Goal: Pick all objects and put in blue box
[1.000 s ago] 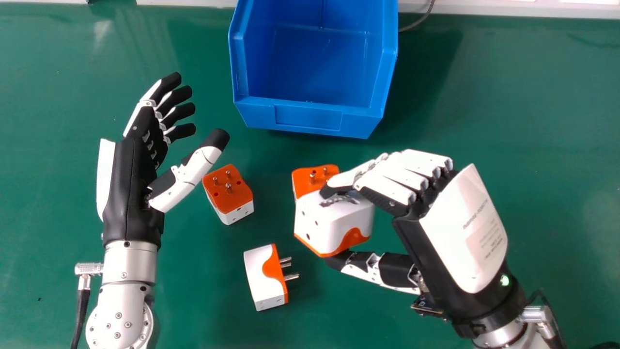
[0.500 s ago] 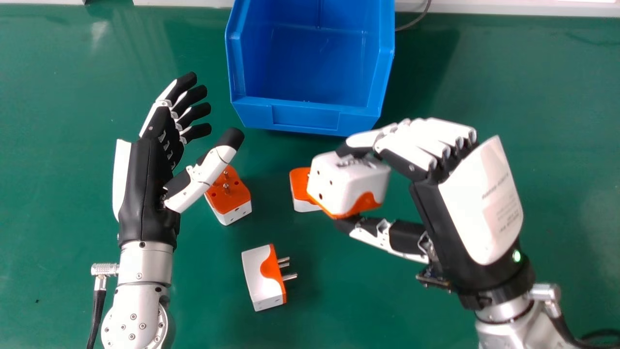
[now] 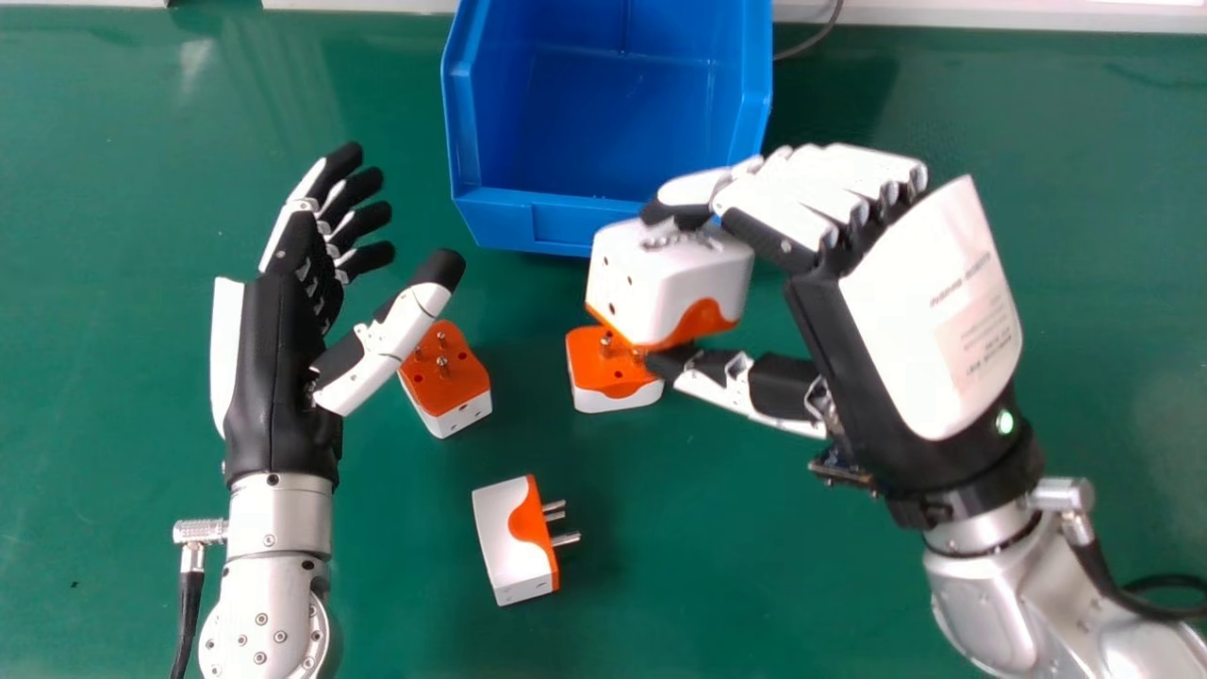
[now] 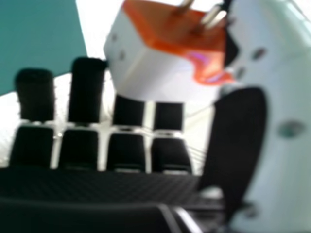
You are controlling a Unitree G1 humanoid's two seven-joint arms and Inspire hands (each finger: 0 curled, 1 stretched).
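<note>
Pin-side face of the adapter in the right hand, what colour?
The pin-side face is orange; it shows best in the right hand view.

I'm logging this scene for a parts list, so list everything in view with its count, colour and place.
Box: one, blue, far side of table
Loose adapters: three, white and orange, on table nearer than box
Held adapter: one, white and orange, in right hand
Table: one, green, beneath
Cable: one, grey, beyond box's right side
Left hand: one, black and white, above table's left
Right hand: one, black and white, above table's right
</note>
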